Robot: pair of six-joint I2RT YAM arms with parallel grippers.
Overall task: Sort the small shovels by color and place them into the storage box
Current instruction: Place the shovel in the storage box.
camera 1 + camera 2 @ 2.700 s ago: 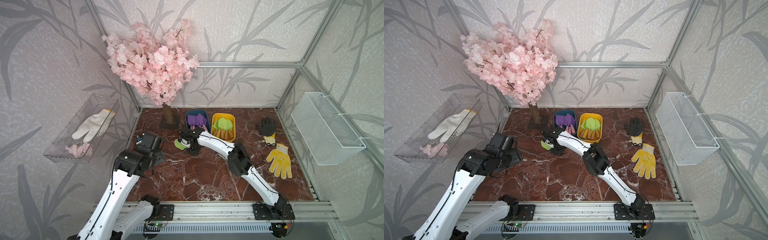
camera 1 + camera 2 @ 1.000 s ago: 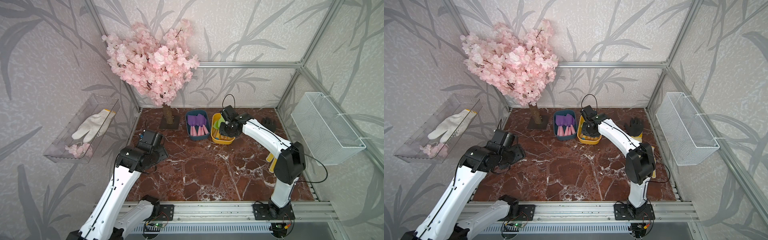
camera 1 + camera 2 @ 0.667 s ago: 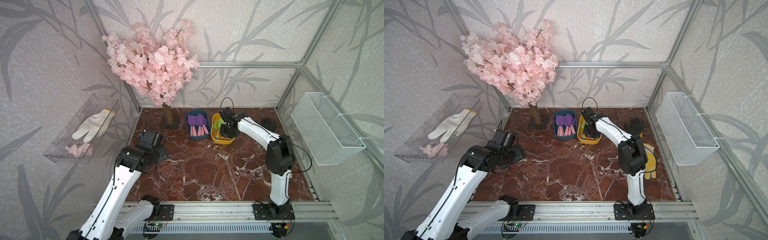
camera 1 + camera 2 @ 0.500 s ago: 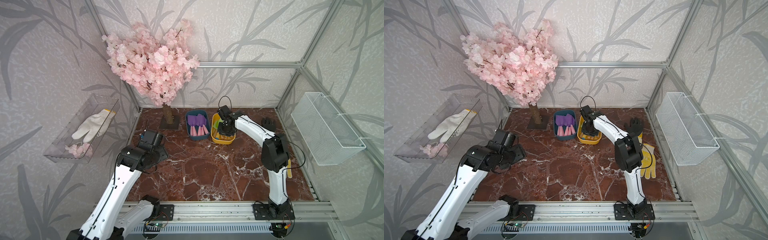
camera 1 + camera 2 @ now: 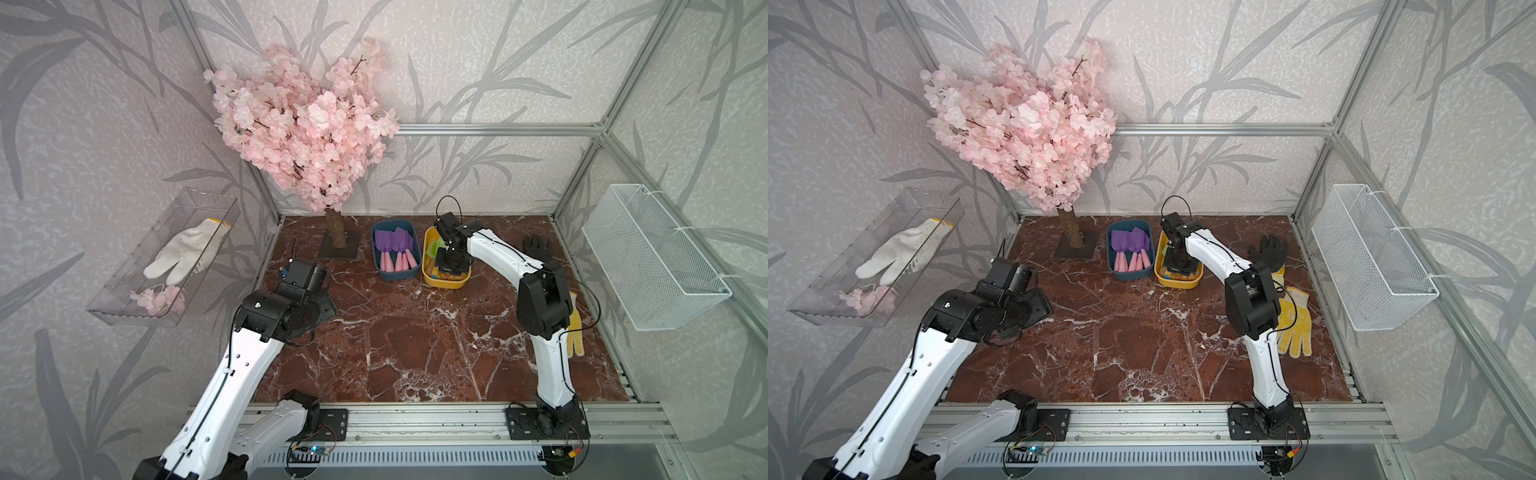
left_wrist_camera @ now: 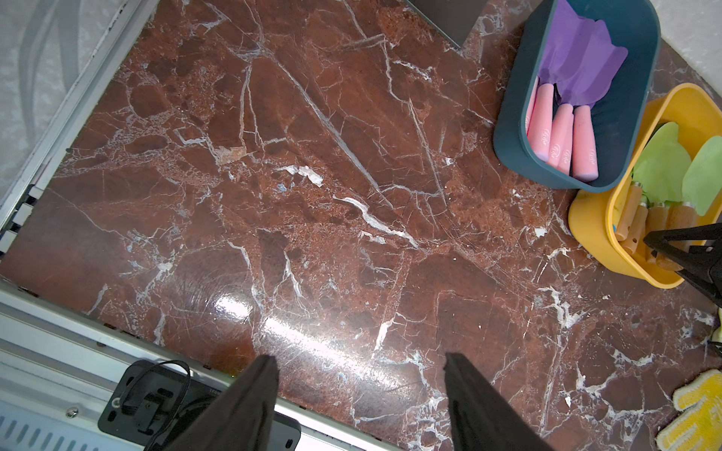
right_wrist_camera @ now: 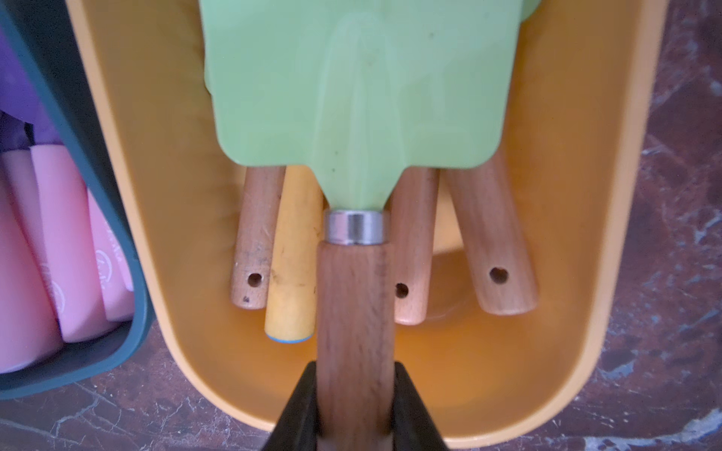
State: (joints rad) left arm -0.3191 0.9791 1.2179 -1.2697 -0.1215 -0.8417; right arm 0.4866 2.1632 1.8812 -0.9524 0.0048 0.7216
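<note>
Nearest the front rail, the left gripper (image 6: 359,359) hangs with jaws apart and nothing between them over the marble table (image 6: 312,195); both top views show no loose shovel on it. Farther back, the right gripper (image 7: 355,369) is clamped on the wooden handle of a green shovel (image 7: 359,97), over the yellow box (image 7: 566,234) and its other green shovels (image 7: 492,242). Beside it the blue box (image 6: 508,117) holds the purple shovels (image 6: 578,66); releasing this one looks like the last step
</note>
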